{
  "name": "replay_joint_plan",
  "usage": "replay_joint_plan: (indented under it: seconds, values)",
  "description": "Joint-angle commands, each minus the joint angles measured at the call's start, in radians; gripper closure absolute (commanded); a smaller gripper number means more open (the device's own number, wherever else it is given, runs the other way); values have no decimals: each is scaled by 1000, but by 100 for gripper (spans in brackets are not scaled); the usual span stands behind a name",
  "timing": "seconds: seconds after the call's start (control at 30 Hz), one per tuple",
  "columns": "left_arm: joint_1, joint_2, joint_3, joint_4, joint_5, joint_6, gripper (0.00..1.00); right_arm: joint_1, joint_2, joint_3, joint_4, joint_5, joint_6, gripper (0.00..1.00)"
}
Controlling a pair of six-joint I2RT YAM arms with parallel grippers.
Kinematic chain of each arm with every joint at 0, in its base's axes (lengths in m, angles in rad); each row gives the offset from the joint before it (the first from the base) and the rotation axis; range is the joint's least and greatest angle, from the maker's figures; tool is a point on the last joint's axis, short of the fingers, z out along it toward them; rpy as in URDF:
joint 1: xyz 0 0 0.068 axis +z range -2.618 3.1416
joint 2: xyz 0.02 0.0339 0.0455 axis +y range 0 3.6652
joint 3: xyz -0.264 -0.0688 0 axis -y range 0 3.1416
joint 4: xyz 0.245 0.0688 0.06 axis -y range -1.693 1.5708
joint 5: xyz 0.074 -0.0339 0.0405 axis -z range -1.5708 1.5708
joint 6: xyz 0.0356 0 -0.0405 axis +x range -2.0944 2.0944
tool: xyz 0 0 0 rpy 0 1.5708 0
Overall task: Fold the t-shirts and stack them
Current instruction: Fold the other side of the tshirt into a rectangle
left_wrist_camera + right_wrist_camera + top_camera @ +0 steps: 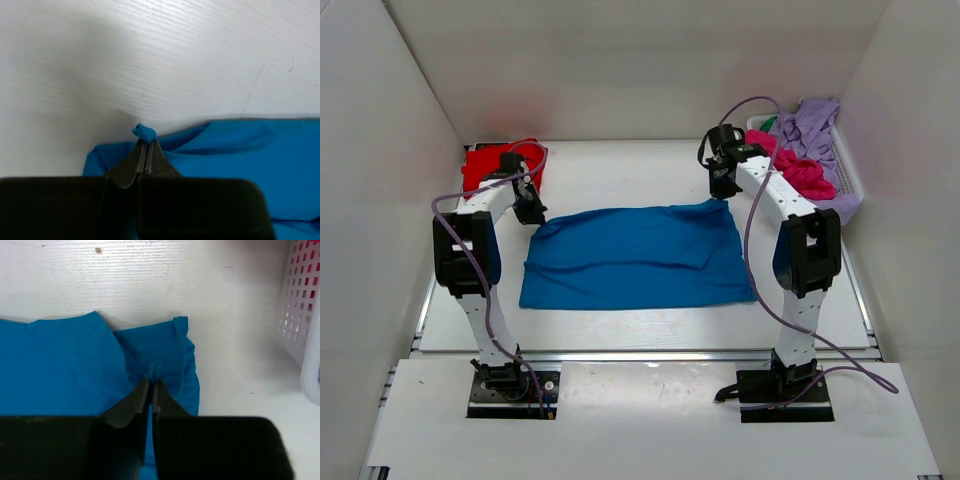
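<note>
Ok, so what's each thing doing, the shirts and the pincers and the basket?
blue t-shirt, spread on the table, two far corners pinched.
left pincer, shut on the blue t-shirt's far left corner.
right pincer, shut on its far right corner.
red t-shirt, lying far left, untouched.
pink t-shirt, crumpled in the basket.
lilac t-shirt, draped over the basket.
basket, upright.

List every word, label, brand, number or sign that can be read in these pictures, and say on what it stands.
No text can be read in any view.
The blue t-shirt, the red t-shirt, the white slatted basket and the table are plain, with no print or label showing.
</note>
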Motion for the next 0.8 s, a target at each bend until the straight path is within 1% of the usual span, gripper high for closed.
replay_joint_plan:
  seconds: [0.0, 0.1, 0.2, 0.37, 0.53, 0.77]
  values:
    - [-3, -101, -11, 42, -9, 8, 100, -2, -94, -56, 122, 3, -12, 99]
    - [6, -110, -1, 25, -20, 18, 100, -12, -142, -156, 166, -20, -16, 100]
    - [16, -106, 1, 25, -32, 22, 100, -13, -203, -290, 225, -29, -25, 100]
    - [39, -115, -36, 31, -43, 25, 100, -24, -303, -407, 254, -40, -21, 100]
    - [35, -158, -71, 22, -52, 35, 100, -44, -370, -470, 266, -60, -35, 100]
    - [41, -205, -143, 28, -60, 44, 100, -42, -422, -541, 274, -84, -15, 100]
